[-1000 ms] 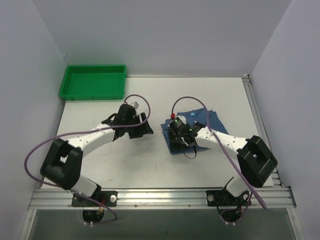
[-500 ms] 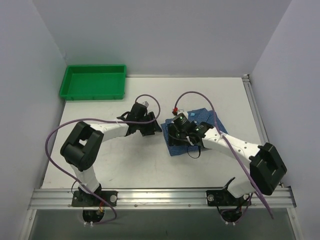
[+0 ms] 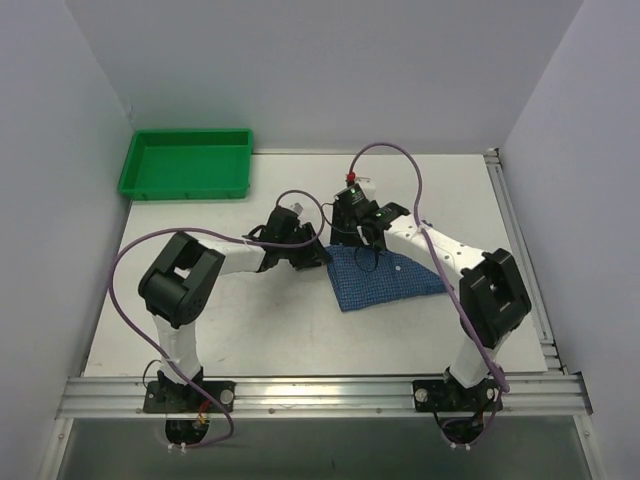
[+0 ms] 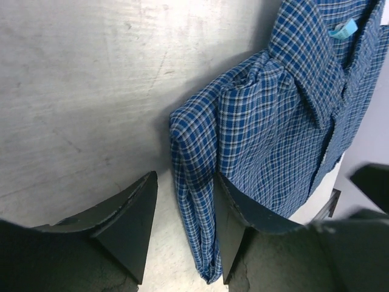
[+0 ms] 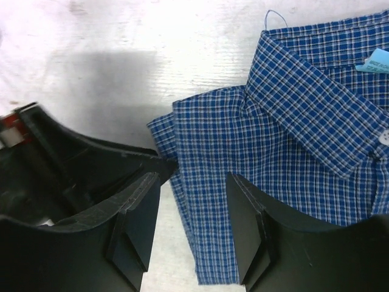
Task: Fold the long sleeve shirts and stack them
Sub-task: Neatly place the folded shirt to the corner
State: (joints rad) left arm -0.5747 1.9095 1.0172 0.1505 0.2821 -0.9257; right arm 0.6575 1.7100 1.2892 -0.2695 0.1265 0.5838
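We see left gripper [image 4: 182, 243] spread astride folded edge of blue checked shirt [image 4: 267, 140], right gripper [image 5: 191, 231] spread above it. We risk off-centre pinch dragging layers, undoing fold.

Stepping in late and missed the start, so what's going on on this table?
Two robot arms are working on a folded blue checked button-up shirt lying on the table. The left tool straddles the shirt's folded left edge, jaws apart, not clamped. The right tool is poised over the corner beside the collar, jaws open too. Neither holds the cloth. A green tray sits at the far left corner.
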